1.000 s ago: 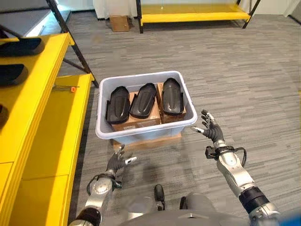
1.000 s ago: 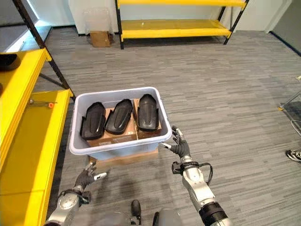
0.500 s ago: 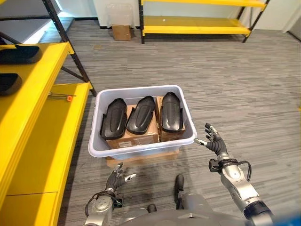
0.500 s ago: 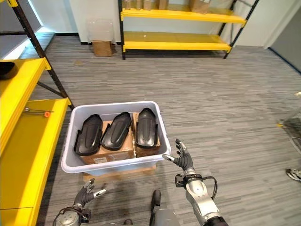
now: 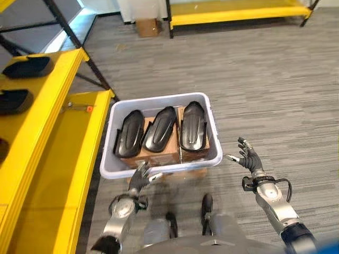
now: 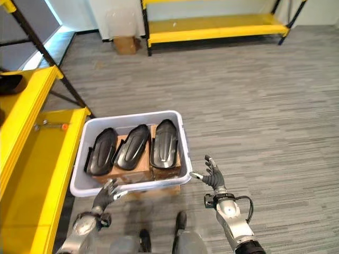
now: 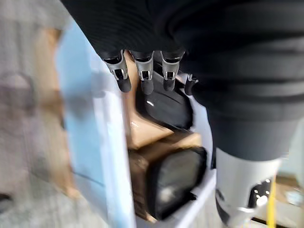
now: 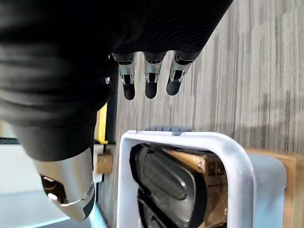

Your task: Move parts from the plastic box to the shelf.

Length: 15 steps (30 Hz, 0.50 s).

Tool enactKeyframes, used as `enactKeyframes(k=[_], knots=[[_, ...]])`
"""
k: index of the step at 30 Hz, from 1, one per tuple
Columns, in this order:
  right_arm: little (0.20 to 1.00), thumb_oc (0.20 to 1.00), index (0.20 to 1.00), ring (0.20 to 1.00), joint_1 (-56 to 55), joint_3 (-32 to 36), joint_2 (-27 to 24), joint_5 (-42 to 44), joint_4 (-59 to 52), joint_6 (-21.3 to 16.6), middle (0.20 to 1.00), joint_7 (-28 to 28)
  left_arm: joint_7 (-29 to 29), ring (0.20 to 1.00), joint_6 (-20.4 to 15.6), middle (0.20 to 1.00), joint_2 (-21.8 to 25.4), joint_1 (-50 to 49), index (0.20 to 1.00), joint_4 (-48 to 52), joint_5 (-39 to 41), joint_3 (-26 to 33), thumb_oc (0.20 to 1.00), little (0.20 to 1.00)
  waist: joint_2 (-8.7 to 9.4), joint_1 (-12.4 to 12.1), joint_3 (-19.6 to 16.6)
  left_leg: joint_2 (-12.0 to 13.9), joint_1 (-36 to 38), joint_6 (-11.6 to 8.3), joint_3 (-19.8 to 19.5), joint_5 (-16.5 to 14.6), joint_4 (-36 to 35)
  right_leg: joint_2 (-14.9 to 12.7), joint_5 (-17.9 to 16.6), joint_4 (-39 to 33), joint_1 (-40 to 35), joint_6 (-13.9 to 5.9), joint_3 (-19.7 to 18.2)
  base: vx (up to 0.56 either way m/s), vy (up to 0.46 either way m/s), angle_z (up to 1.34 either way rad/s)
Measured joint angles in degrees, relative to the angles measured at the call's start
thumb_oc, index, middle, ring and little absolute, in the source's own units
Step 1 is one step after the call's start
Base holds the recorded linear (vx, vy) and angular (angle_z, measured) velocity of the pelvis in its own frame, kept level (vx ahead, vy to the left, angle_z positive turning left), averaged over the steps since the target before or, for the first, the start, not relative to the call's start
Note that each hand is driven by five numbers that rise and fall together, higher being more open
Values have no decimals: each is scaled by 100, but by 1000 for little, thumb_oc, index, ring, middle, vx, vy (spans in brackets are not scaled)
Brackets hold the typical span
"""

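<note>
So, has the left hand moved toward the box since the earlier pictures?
Yes. The left hand has come up to the near wall of the box; earlier, a stretch of floor lay between them.

Plastic box: pale grey-lavender, plain; three parts inside: glossy black; cardboard cartons under them: brown; shelf at left: bright yellow boards, black diagonal struts; parts on the shelf: black; floor: grey carpet, fine streaked stripes; far shelf: yellow, small brown carton beside it; both hands: silver fingers, dark tips, dark ribbed covers.
</note>
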<state>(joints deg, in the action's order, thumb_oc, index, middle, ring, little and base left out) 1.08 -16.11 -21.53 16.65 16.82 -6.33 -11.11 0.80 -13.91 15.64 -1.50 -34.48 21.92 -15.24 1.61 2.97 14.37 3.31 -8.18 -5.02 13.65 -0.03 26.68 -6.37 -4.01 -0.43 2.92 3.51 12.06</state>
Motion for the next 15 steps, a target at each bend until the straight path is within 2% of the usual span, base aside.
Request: enactKeyframes(k=[2, 4, 5, 6, 7, 8, 9, 10, 11, 13, 14, 15], knots=[[1000, 1000, 1000, 1000, 105, 6, -10, -1, 14, -38, 1000, 23, -32, 1000, 61, 1000, -19, -8, 1000, -64, -7, 7, 1000, 1000, -132, 149, -43, 500, 325, -40, -30, -11, -1000, 134, 11, -125, -149, -18, 10, 108, 345, -26], [1000, 1000, 1000, 1000, 245, 40, -142, 0, 0, -39, 1000, 61, -43, 1000, 90, 1000, -24, 86, 1000, -143, -14, -16, 1000, 1000, -227, 259, -21, 1136, 673, -275, -166, 256, -2386, 238, 16, -161, -182, -26, -33, 85, 372, -16], [1000, 1000, 1000, 1000, 259, 115, -225, 0, 0, -32, 1000, 67, -48, 1000, 123, 1000, -65, 194, 1000, -260, -13, -30, 1000, 1000, -259, 293, -17, 1364, 762, -361, -195, 387, -2729, 240, 14, -149, -170, -31, -38, 80, 358, -7], [1000, 1000, 1000, 1000, 304, 143, -343, 0, -1, -28, 1000, 80, -48, 1000, 132, 1000, -98, 275, 1000, -320, -13, -31, 1000, 1000, -220, 281, 5, 1524, 839, -359, -206, 398, -2919, 178, 4, -134, -149, -64, -109, 73, 329, -22], [1000, 1000, 1000, 1000, 360, 158, -409, 0, -4, -28, 1000, 86, -56, 1000, 133, 1000, -103, 272, 1000, -332, -19, -35, 1000, 1000, -214, 278, 9, 1514, 955, -362, -198, 401, -3028, 117, -4, -105, -146, -92, -198, 130, 481, -37], [1000, 1000, 1000, 1000, 341, 247, -480, 3, -4, -28, 1000, 80, -78, 1000, 138, 1000, -109, 211, 1000, -395, -65, -35, 1000, 1000, -311, 286, -23, 1414, 1137, -344, -154, 418, -2977, 93, -25, -109, -194, -123, -204, 168, 483, -25], [1000, 1000, 1000, 1000, 234, 323, -564, 4, -99, -29, 1000, 73, -85, 1000, 140, 1000, -183, 40, 1000, -389, -70, -49, 1000, 1000, -515, 315, -37, 1035, 1441, -284, -112, 457, -3070, 93, -75, -156, -356, -319, -176, 198, 481, 7], [1000, 1000, 1000, 1000, 85, 389, -700, 1, -280, -28, 1000, 88, -79, 1000, 112, 1000, -305, -144, 1000, -330, -101, -41, 1000, 1000, -894, 365, -106, 878, 1593, -104, 81, 328, -3180, 267, -76, -158, -372, -485, -92, 124, 244, 27], [1000, 1000, 1000, 1000, 77, 434, -498, 6, -273, 13, 1000, 45, -51, 1000, 122, 1000, -256, -196, 1000, -350, -128, -7, 1000, 1000, -799, 336, -78, 759, 1650, -84, 126, 345, -3244, 102, -63, -87, -359, -643, -121, 61, 128, 19], [1000, 1000, 1000, 1000, 73, 315, -297, 0, -473, 33, 1000, 70, -30, 1000, 120, 1000, -56, -385, 1000, -270, -128, -5, 1000, 1000, -507, 236, 46, 467, 1611, 26, 142, 303, -3243, -199, -157, -102, -314, -771, -194, -39, 41, 8], [1000, 1000, 1000, 1000, 110, 202, -155, 0, -500, 33, 1000, 61, 33, 1000, 129, 1000, 121, -561, 1000, -269, -126, -6, 1000, 1000, -336, 133, 33, 298, 1514, 141, 127, 293, -3242, -368, -216, -152, -257, -860, -192, -100, 15, 14], [1000, 1000, 1000, 1000, 158, 134, -138, -15, -542, 32, 1000, -11, 124, 1000, 128, 1000, 217, -579, 1000, -268, -74, -8, 1000, 1000, -275, -3, 69, 226, 1450, 164, 128, 331, -3215, -435, -252, -159, -199, -915, -193, -197, -25, 24]])
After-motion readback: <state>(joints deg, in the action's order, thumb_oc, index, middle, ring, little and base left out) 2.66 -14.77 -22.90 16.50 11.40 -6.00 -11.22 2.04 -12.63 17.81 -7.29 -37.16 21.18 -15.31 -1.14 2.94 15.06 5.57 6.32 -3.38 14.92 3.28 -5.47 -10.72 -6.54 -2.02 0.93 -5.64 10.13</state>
